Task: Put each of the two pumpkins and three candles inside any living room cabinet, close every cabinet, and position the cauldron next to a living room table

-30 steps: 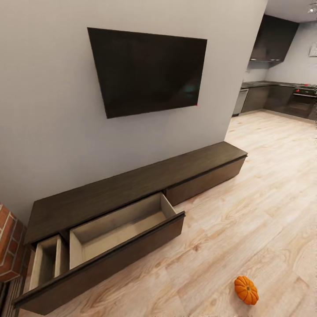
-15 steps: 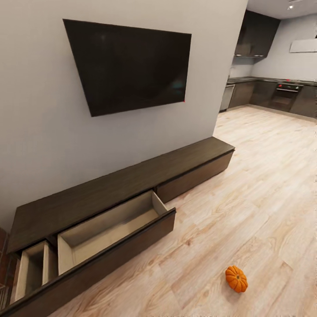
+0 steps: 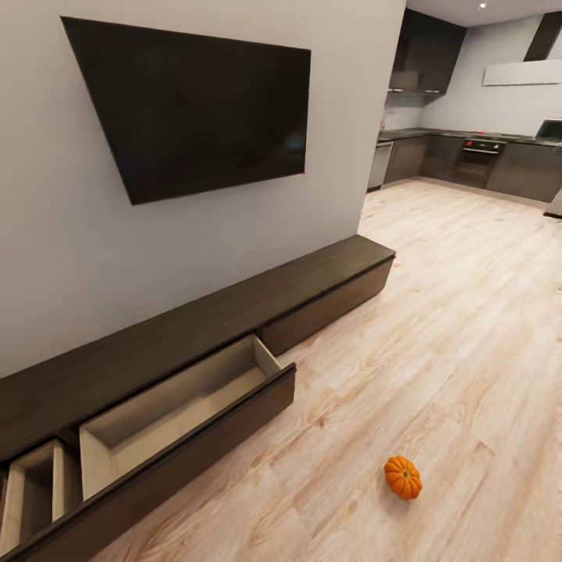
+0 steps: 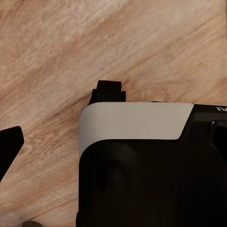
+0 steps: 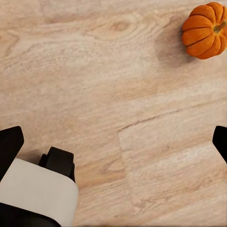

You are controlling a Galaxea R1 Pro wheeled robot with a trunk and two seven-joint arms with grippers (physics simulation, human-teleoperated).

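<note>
1. From my head, I see the cabinet (image 3: 234,312) running low along the grey wall, under a wall-hung TV (image 3: 195,101).
2. One wide drawer (image 3: 179,406) of the cabinet stands pulled out, its pale inside bare. At the cabinet's left end a second compartment (image 3: 31,492) is also open, with a pale divider showing in it.
3. The far section of the cabinet, nearest the kitchen, has its front shut flush.
4. A pumpkin (image 3: 403,478) lies on the wood floor (image 3: 468,328), well apart from the cabinet and out in front of the open drawer's right end. It is upright.
5. My right wrist camera looks down at the same floor with the pumpkin (image 5: 205,29) lying there, stem pointing up.
6. My right gripper (image 5: 116,137) is spread wide and holds nothing: one dark fingertip (image 5: 9,142) shows at one edge of its view and the other at the opposite edge, with bare floor between them. The pumpkin lies beyond the fingertips, untouched.
7. My left gripper's dark fingertip (image 4: 10,144) shows at the edge of the left wrist view, above floor boards. Most of that view is blocked by the robot's base (image 4: 142,161), white and black with a dark wheel, so I cannot tell whether this gripper is spread or closed.
8. A kitchen (image 3: 476,148) with dark cupboards shows far off, past the wall's end.
</note>
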